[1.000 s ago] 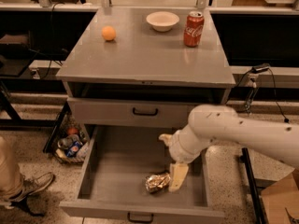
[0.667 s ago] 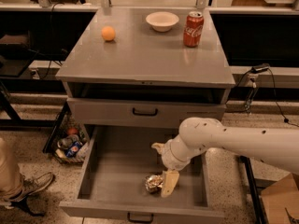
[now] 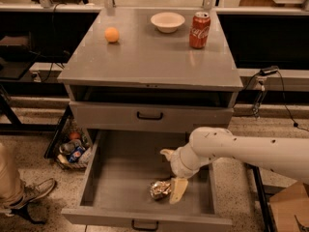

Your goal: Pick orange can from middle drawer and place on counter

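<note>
Silver-gold and crumpled, lying flat on the floor of the middle drawer (image 3: 120, 168), near its front wall and a little right of its centre: the orange can (image 3: 160, 189). Has not budged over the last second.

Different story for the gripper (image 3: 169, 177): has dropped lower inside the drawer. Now hangs within the drawer with cream fingers (image 3: 177, 191) spread apart and nothing between them. One finger down at the can's right side, touching it or just short, hard to say which; the other up toward the drawer's back.

Means an approach nearly finished, with no grasp made yet. Probably calls for a small shift left across the drawer, or a turn of the wrist, to bring the can between both fingers before closing. Risks nudging the light, crushed can along the drawer floor instead of catching it.

Leaves the lift out of the drawer and the set-down on the counter (image 3: 145, 57), above the drawer, all to come.
</note>
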{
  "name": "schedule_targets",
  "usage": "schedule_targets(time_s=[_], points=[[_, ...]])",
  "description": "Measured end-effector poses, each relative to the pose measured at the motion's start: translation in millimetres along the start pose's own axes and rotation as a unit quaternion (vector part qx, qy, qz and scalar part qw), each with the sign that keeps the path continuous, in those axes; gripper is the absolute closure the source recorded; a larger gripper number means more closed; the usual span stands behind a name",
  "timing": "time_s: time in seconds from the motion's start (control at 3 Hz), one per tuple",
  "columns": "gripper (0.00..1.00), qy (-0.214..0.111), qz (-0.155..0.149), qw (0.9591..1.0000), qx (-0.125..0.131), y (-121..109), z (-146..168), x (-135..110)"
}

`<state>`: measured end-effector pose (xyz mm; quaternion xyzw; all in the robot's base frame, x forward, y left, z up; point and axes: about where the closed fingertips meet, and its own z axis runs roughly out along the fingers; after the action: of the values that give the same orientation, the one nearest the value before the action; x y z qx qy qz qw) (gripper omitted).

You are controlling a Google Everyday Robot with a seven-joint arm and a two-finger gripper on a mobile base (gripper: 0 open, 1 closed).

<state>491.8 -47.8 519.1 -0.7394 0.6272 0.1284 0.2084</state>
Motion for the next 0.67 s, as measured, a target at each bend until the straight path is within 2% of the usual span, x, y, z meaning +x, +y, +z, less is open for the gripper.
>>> schedule_targets(time_s=[0.33,0.67], points=[[0.00,-0.004,-0.010,0.9998,0.015,-16.5,25.1,33.8],[0.00,-0.011,-0.027,0.9993,0.023,-30.1,66.9,56.3]])
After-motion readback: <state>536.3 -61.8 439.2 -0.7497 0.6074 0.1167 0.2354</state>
